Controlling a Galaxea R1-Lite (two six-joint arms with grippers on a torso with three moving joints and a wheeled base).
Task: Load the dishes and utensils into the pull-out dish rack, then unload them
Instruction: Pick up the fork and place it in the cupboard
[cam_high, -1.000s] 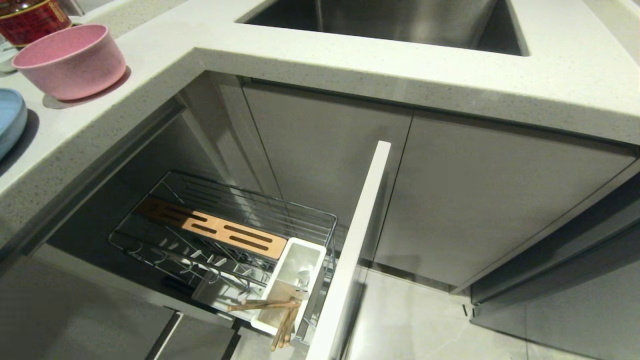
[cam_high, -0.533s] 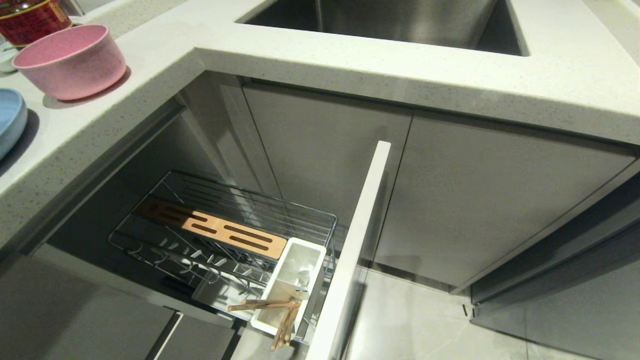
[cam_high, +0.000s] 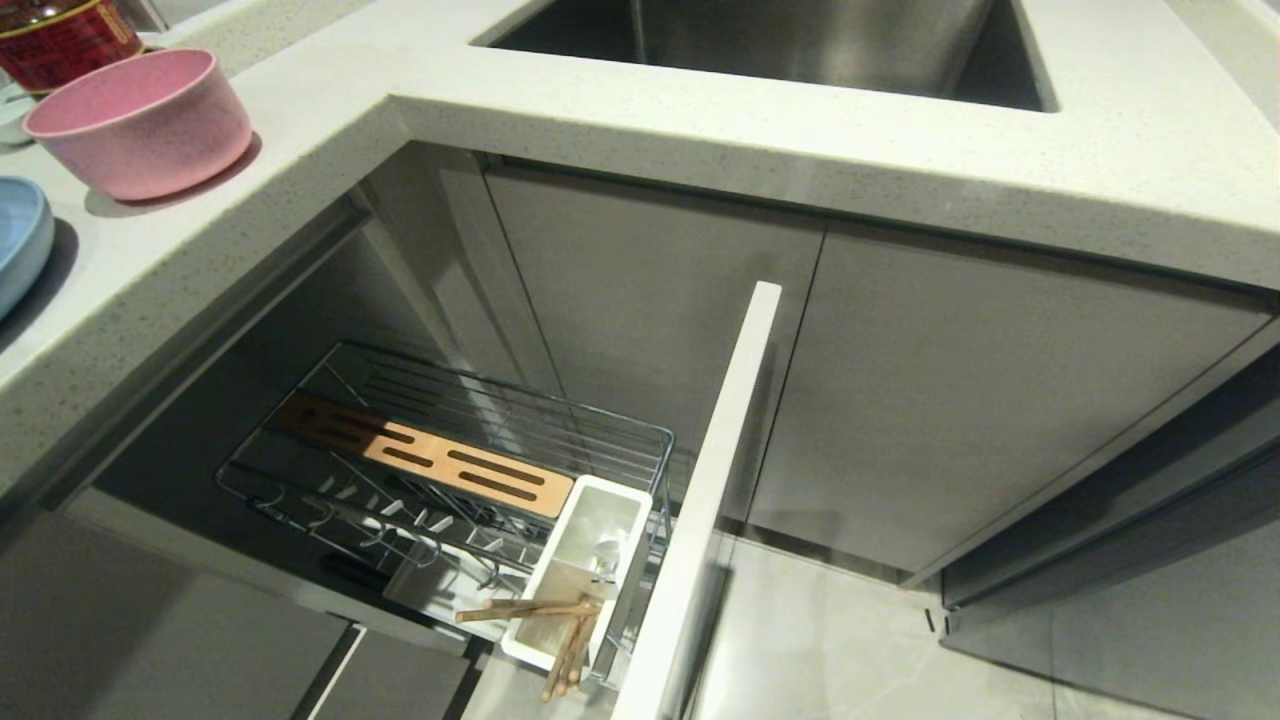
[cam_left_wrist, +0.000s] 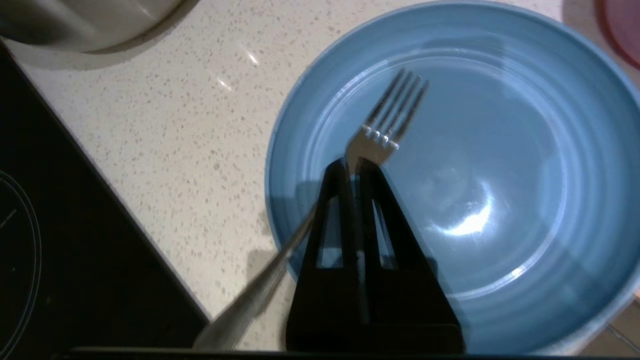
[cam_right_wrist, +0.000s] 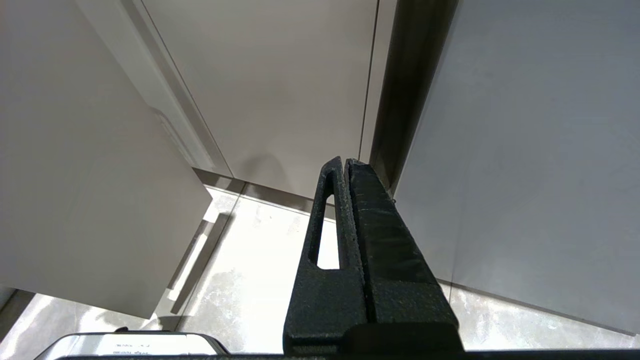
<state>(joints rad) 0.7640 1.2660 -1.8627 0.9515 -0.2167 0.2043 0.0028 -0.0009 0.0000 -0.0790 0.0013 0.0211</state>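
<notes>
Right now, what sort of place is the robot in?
A home kitchen, most likely: a steel sink set into a speckled counter, cabinet doors below, a pull-out dish rack holding chopsticks, and a plate with a fork.

- The far left end of the slotted wooden strip (cam_high: 320, 425) in the pull-out dish rack (cam_high: 560, 412) now lies in deeper shade than a second ago, and its coppery tone is duller there.
- The shade reaches further along the strip towards its slots than it did before.
- The grey cabinet front (cam_high: 150, 640) at the lower left of the head view looks lighter now, and the dark cast over it is thinner.
</notes>
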